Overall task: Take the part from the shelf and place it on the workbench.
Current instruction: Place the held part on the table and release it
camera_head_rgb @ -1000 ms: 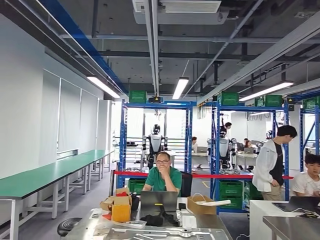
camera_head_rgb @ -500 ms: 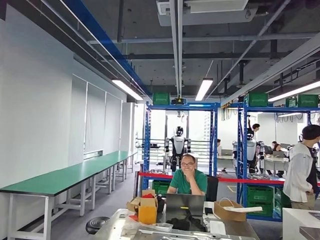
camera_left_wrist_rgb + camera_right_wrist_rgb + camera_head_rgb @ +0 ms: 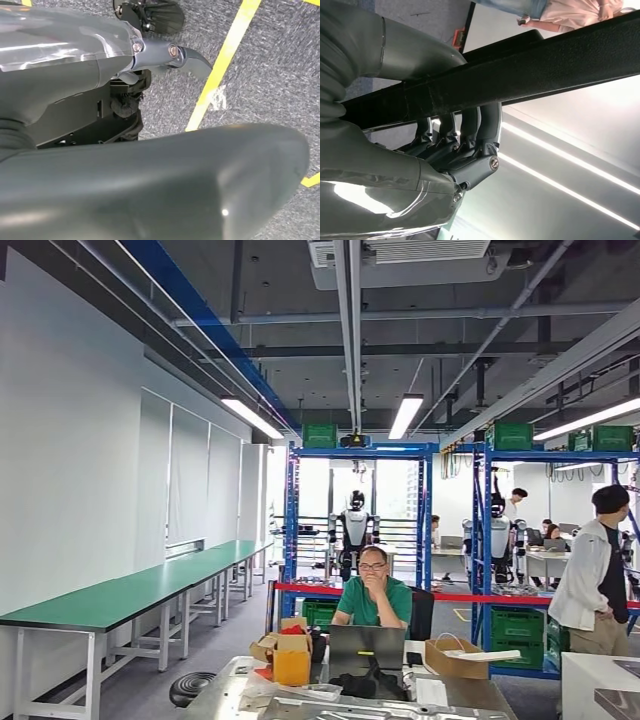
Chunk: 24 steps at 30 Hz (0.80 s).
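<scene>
In the right wrist view my right hand point(image 3: 463, 140) grips a long black part point(image 3: 554, 62); its dark fingers point(image 3: 486, 120) curl around the part's edge. The part runs across the picture and past its border, so its ends are hidden. In the left wrist view my left hand point(image 3: 113, 55) hangs over the grey floor with a finger point(image 3: 192, 57) stretched out and nothing in it. The thick thumb point(image 3: 170, 185) lies apart from that finger. In the head view a metal-topped workbench point(image 3: 219, 695) stands low in front of me.
Silver sheet-metal pieces point(image 3: 340, 708), a yellow box point(image 3: 290, 660) and a laptop point(image 3: 358, 645) lie on the bench. A person in green point(image 3: 373, 595) sits behind it; a person in white point(image 3: 596, 580) stands right. Blue shelves point(image 3: 355, 455), green benches point(image 3: 136, 590), yellow floor lines point(image 3: 226, 55).
The whole head picture has shifted to the right, so the camera has turned left. The person in white has stayed near the right edge. Nothing on the bench has moved.
</scene>
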Motion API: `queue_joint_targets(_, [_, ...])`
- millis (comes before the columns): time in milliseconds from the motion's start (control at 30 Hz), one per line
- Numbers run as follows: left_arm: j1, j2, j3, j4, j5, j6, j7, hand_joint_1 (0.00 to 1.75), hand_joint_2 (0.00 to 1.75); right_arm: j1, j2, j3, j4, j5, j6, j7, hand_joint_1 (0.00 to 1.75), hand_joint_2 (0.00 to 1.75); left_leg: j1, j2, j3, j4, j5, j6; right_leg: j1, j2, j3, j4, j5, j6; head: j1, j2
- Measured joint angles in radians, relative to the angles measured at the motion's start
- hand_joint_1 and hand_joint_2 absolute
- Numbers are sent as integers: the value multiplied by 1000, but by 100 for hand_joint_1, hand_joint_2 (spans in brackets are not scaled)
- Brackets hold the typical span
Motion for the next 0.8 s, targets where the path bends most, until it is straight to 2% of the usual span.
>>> queue_joint_targets(400, [-1,1,-1,0,-14,-10,-16,0,175,-3,-3,0,6,-1,2,-1,175,175,-9,0,-1,2,0,3,-9,-1,0,-1,2,4,0,0])
queue_joint_targets(533, [-2,2,-1,0,-13,-6,-12,0,175,-3,-2,0,7,-1,3,-1,175,175,-13,0,0,1,1,9,-13,0,0,-2,3,10,0,0])
queue_joint_targets(600, [-3,2,-1,0,-13,-3,-8,0,175,-3,-2,0,6,-1,3,-2,175,175,-9,2,3,-5,6,16,-13,-2,-2,8,-8,16,0,0])
queue_joint_targets(667, [-4,2,-1,0,-13,-1,-5,0,175,-4,-2,0,6,-1,3,-3,175,175,-3,4,5,-9,9,22,-14,-6,-30,77,-55,23,0,0])
queue_joint_targets(733, [-3,2,-1,0,-13,0,-2,0,175,-3,-4,0,7,-1,2,-4,175,175,-3,5,5,-9,9,23,-18,-10,-89,211,-120,28,0,0])
queue_joint_targets(767, [-2,2,-1,0,-13,0,-1,0,175,-2,-5,0,7,-1,2,-4,175,175,-3,6,5,-9,9,23,-20,-11,-113,265,-137,30,0,0])
queue_joint_targets(800, [-2,2,-1,0,-14,0,-1,0,175,-1,-7,0,7,-1,2,-4,175,175,-3,6,5,-8,9,23,-21,-11,-121,286,-137,31,0,0])
